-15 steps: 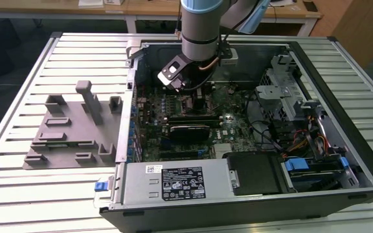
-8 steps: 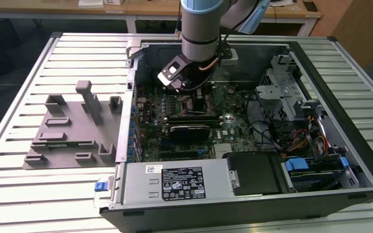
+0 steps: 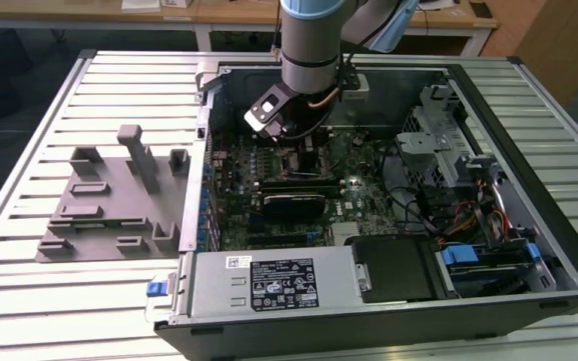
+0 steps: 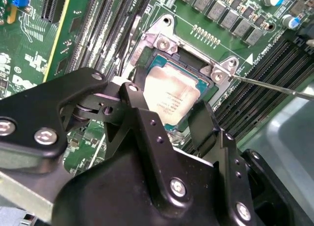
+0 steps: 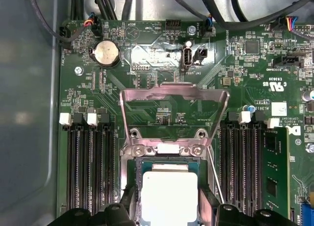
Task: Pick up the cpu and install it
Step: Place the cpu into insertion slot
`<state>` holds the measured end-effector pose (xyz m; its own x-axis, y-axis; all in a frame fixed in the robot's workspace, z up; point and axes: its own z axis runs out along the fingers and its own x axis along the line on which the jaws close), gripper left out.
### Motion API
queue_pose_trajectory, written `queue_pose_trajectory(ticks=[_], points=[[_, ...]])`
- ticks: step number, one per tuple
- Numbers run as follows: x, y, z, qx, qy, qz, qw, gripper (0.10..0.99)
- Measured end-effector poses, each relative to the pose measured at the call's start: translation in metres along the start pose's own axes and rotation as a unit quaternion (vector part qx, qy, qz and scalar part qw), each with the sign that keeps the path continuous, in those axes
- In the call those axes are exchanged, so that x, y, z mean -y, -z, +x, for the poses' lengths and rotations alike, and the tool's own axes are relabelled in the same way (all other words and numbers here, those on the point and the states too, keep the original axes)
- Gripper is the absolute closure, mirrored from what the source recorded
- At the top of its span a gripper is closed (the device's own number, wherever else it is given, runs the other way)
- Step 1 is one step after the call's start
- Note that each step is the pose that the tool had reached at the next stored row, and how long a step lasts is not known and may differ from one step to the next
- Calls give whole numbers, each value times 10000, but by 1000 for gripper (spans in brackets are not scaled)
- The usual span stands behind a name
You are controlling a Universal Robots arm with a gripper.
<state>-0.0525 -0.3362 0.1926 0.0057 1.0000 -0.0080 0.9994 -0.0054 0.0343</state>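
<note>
The cpu, a small square chip with a pale silver top, lies level in the motherboard's socket, inside the open computer case. My gripper reaches down into the case, and its black fingers stand open on either side of the chip. The socket's metal load plate is swung up and open beyond the chip. A thin retention lever sticks out beside the socket.
Rows of memory slots flank the socket, with one memory stick seated. A grey plastic fixture stands on the slatted table at the exterior view's left. The power supply, drive cage and cables crowd the case.
</note>
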Motion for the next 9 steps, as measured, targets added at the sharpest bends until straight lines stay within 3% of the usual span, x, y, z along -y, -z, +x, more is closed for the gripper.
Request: queue_pose_trajectory(ticks=[8,9], points=[[0,9,-1,3,0,2,10000,482],[0,9,-1,2,0,1,10000,545]])
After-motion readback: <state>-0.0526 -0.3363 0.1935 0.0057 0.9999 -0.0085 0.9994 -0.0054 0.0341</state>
